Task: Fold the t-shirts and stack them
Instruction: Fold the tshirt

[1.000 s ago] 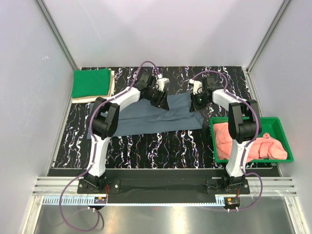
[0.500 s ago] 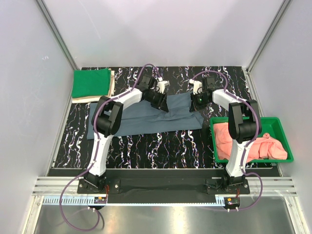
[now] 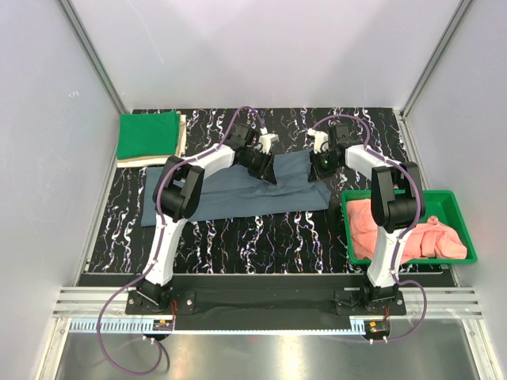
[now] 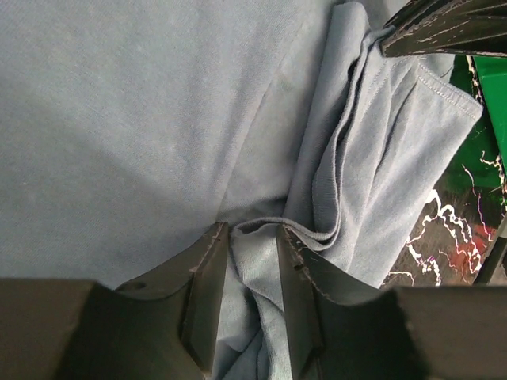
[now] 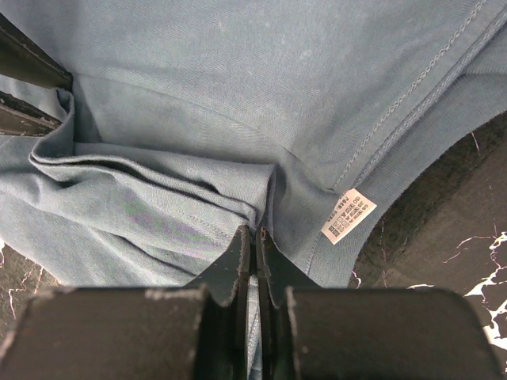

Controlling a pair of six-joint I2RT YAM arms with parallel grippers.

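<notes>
t-shirt (image 3: 230, 198): slate blue-grey | tray (image 3: 444, 198): green (shirts (image 3: 432, 237) inside salmon-pink) | table (image 3: 261, 237): black, white veining

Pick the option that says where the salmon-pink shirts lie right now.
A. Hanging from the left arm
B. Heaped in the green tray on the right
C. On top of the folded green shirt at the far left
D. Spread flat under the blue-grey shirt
B: the salmon-pink shirts sit bunched inside the green tray at the table's right side, apart from the blue-grey shirt spread in the middle.
</notes>
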